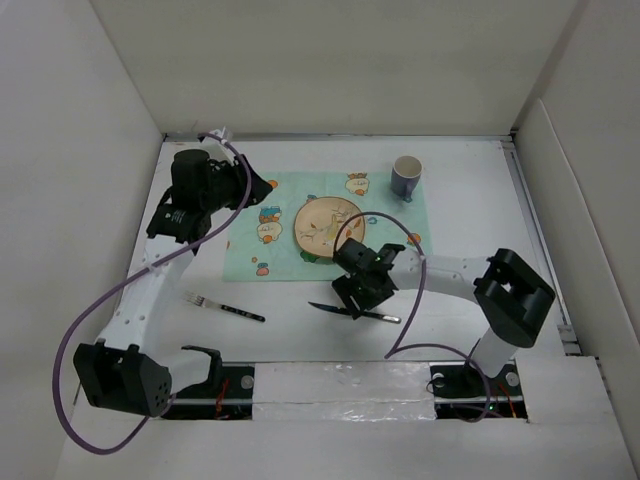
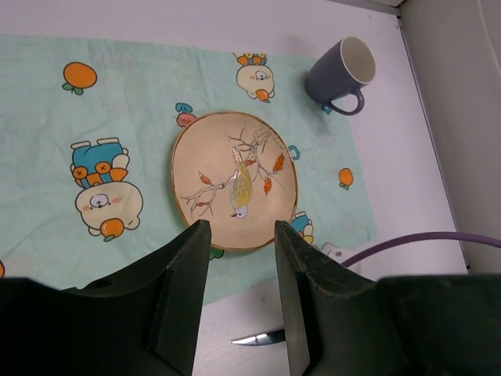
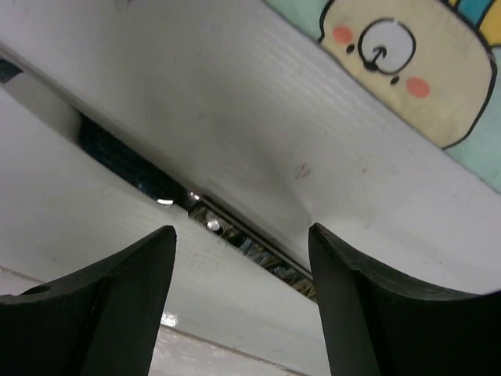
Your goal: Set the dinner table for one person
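On the white dinner table (image 1: 470, 215) lies a mint-green placemat (image 1: 280, 255) with a tan bird-painted plate (image 1: 325, 226) on it. A purple mug (image 1: 406, 176) stands at the mat's far right corner. A knife (image 1: 384, 318) lies on the bare table just in front of the mat, and my right gripper (image 1: 352, 292) hovers over its middle, open and empty (image 3: 243, 231). A fork (image 1: 225, 307) lies at the front left. My left gripper (image 1: 262, 188) is raised over the mat's far left, open and holding nothing (image 2: 241, 227). It looks down on the plate (image 2: 235, 180), mug (image 2: 342, 74) and knife tip (image 2: 262, 338).
White walls (image 1: 330, 60) border the table on three sides. A purple cable (image 1: 150, 280) loops along each arm. The arm bases (image 1: 300, 385) sit on either side of a taped strip at the near edge. In the right wrist view a bear print on the placemat (image 3: 407, 63) shows at the top right.
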`<state>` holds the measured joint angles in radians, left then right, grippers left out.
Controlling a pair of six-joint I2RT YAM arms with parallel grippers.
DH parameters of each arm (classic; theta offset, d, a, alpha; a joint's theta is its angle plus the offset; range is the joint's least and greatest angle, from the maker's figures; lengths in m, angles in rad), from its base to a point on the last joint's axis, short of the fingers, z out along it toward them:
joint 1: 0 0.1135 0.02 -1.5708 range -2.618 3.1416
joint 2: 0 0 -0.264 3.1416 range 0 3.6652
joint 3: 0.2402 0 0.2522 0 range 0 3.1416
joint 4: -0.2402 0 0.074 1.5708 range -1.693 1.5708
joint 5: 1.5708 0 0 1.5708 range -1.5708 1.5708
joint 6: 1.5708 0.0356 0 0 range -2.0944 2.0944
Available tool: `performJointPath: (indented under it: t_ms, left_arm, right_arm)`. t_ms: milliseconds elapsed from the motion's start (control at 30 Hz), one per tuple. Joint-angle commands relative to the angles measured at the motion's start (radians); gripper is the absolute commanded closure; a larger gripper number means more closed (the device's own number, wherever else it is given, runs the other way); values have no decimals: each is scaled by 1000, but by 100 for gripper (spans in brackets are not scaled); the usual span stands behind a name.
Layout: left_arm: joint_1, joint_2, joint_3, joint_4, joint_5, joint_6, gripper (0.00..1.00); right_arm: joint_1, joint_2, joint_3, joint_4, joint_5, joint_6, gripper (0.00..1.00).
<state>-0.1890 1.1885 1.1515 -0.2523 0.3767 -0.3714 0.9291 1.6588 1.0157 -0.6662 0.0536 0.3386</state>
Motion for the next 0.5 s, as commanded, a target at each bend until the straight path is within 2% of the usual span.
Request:
performJointPath:
  t_ms: [0, 133, 200, 233, 400, 433, 467]
  left_arm:
    - [-1, -58, -9, 2, -21, 11, 64]
    - [-1, -82, 7, -25, -61, 28, 64]
    - [-1, -90, 11, -34, -70, 34, 64]
    - [-1, -93, 11, -36, -73, 35, 64]
    - [-1, -95, -2, -35, -65, 25, 64]
    - [-1, -95, -3, -36, -59, 23, 64]
    - [-1, -95, -4, -38, -61, 22, 64]
  right_arm:
    - [1, 68, 50, -15, 23, -21, 28]
    - [20, 81, 11, -3, -11, 13, 42]
    - [46, 62, -14, 22, -44, 34, 44]
    - [47, 56, -37, 28, -46, 58, 52]
    - [143, 47, -54, 53, -41, 115, 79]
    - [161, 45, -55, 54, -41, 126, 87]
    - [181, 39, -49, 57, -34, 129, 90]
